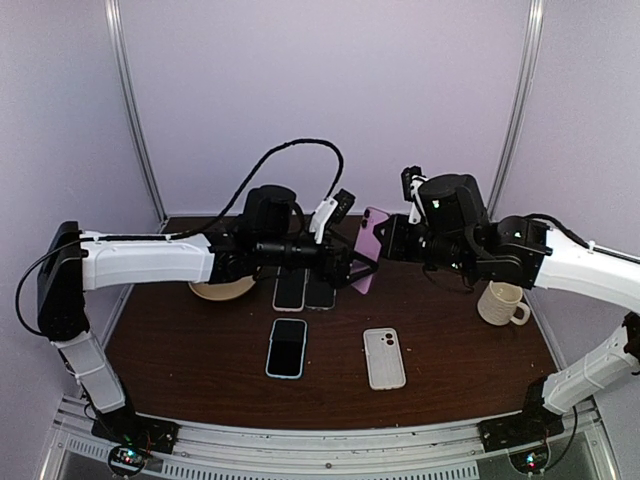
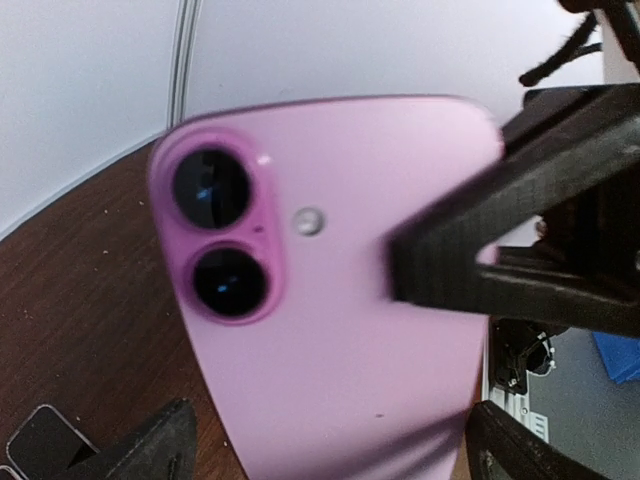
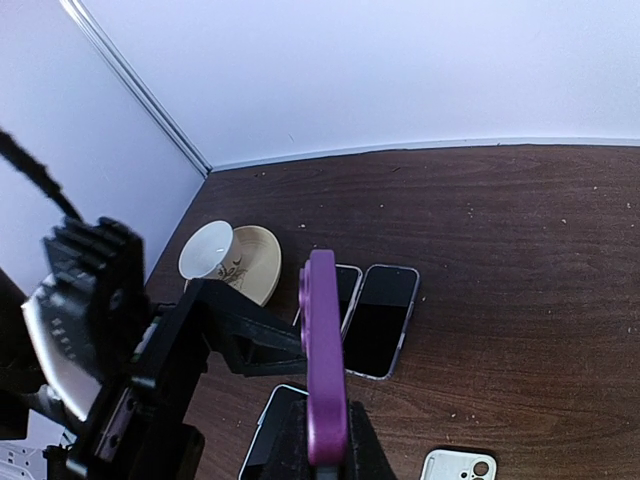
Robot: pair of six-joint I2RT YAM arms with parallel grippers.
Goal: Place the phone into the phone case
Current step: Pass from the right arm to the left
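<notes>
Four phones: one glossy purple phone [image 1: 372, 240] (held aloft), one black-glass phone [image 1: 289, 290] and its twin [image 1: 320, 292] at twelve o'clock, and one blue-rimmed phone [image 1: 287, 348] at eight. One white plastic case [image 1: 384, 357] at five, one cream ceramic mug [image 1: 500, 303] at three, one tan saucer [image 1: 222, 290] at ten.

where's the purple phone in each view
top external: purple phone raised at centre, above the table.
left wrist: fills the frame, back and lenses toward the camera.
right wrist: edge-on, low centre.
shared landmark: the brown table beneath it in all three.
</notes>
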